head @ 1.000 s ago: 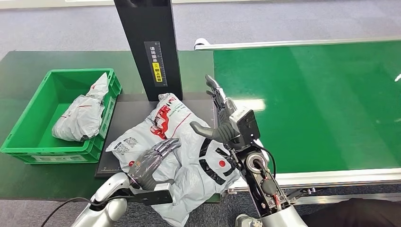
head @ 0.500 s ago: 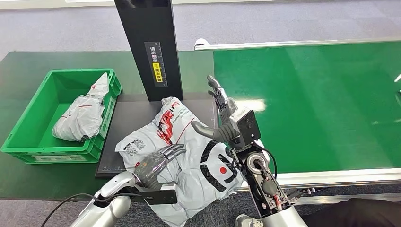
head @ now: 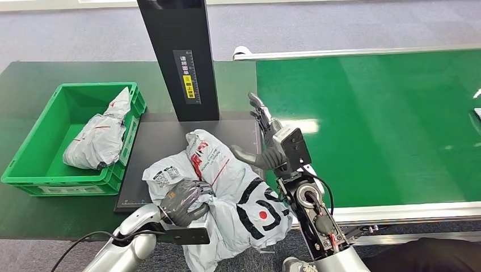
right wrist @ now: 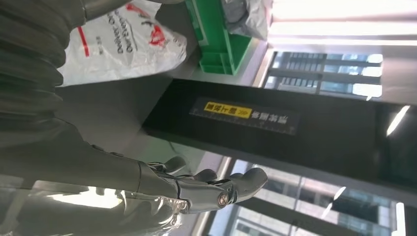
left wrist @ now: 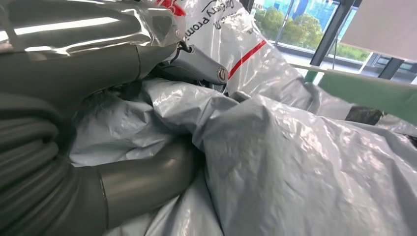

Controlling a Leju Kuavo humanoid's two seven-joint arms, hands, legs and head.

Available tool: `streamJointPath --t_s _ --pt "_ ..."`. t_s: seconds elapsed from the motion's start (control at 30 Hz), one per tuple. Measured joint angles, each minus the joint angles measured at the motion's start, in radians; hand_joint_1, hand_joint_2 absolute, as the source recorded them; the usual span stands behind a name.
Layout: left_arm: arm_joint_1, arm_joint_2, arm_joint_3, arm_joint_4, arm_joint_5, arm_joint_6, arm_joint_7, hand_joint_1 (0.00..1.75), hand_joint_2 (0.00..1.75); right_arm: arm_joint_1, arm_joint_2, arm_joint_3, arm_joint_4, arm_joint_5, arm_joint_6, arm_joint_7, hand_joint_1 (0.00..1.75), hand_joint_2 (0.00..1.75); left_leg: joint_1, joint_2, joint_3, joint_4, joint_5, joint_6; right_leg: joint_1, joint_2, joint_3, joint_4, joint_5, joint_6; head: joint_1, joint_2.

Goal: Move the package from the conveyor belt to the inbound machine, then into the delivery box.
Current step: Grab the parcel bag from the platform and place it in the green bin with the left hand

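- The package [head: 227, 187], a large grey plastic mailer with red and black print, is lying on the dark plate of the inbound machine [head: 153, 147], in front of its black column [head: 178, 56]; its near part is hanging over the front edge of the bench [head: 34, 218].
- The package is being gripped by the left hand [head: 182, 201]: the fingers are curled into a fold of the film near the label end. In the left wrist view, the thumb [left wrist: 142, 184] is seen pressed under the crumpled film.
- The right hand [head: 265, 141] is being held upright just beside the right side of the package, with fingers apart and extended, and nothing is being held in it. Whether it is touching the film cannot be told.
- The delivery box [head: 34, 170], a green crate, is standing just beside the left side of the plate, and another grey parcel [head: 96, 139] is already lying in it.
- Judged from this, the transfer to the box is not yet done.
- Only loose film is being pinched, so the film could slip out of the fingers when the package is being lifted.
- The overhanging part could pull the whole package down from the bench.
- The hanging bag could be caught on the near wall of the crate, or be left lying on the parcel and the rim.
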State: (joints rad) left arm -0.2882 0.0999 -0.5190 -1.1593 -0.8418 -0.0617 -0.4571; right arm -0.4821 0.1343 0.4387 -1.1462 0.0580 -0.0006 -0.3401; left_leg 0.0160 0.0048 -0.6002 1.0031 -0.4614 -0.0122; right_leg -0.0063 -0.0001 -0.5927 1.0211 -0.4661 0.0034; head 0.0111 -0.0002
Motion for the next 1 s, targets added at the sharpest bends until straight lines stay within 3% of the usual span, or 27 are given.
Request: streamJointPath --t_s 0.13,0.23,0.37,0.5,0.63,0.83,1.0 --pt "0.006 -0.001 0.005 -0.005 0.009 0.031 -0.002 1.75 1.75 0.0 0.0 -0.008 0.018 -0.033 -0.057 0.051 0.0 1.75 0.0 0.0 0.0 0.0 0.0 0.0 0.0 0.0 0.0 0.0 0.0 0.0 0.0 0.0" --pt "0.021 -0.009 0.023 -0.017 0.037 0.122 -0.015 1.75 1.75 0.0 0.005 -0.029 0.039 -0.099 -0.138 0.084 0.0 1.75 0.0 0.0 0.0 0.0 0.0 0.0 0.0 0.0 0.0 0.0 0.0 0.0 0.0 0.0" --pt "0.042 -0.024 0.07 -0.058 0.133 0.287 -0.058 1.44 1.75 -0.002 0.011 -0.044 0.068 -0.21 -0.209 0.103 0.0 1.75 0.0 0.0 -0.001 0.0 0.0 0.0 0.0 0.0 -0.001 0.0 0.0 0.0 0.0 0.0" --pt "0.065 -0.05 0.14 -0.152 0.281 0.445 -0.121 1.75 1.75 -0.016 0.016 -0.045 0.109 -0.321 -0.201 0.101 0.0 1.75 0.0 0.0 -0.002 0.0 0.0 0.0 0.0 0.0 -0.002 0.0 0.0 0.0 0.0 0.0" --pt "0.08 -0.067 0.217 -0.245 0.371 0.567 -0.169 1.75 1.75 -0.037 0.017 -0.032 0.144 -0.339 -0.193 0.095 0.0 1.75 0.0 0.0 -0.002 0.0 0.0 0.0 0.0 0.0 -0.002 0.0 0.0 0.0 0.0 0.0" --pt "0.098 -0.077 0.292 -0.345 0.377 0.687 -0.214 1.75 1.75 -0.049 0.016 -0.005 0.179 -0.337 -0.179 0.085 0.0 1.75 0.0 0.0 -0.002 0.0 0.0 0.0 0.0 0.0 -0.002 0.0 0.0 0.0 0.0 0.0" --pt "0.102 -0.084 0.367 -0.459 0.309 0.723 -0.238 1.75 1.75 -0.055 0.016 0.015 0.201 -0.342 -0.171 0.075 0.0 1.75 0.0 0.0 -0.002 0.0 0.0 0.0 0.0 0.0 -0.002 0.0 0.0 0.0 0.0 0.0"
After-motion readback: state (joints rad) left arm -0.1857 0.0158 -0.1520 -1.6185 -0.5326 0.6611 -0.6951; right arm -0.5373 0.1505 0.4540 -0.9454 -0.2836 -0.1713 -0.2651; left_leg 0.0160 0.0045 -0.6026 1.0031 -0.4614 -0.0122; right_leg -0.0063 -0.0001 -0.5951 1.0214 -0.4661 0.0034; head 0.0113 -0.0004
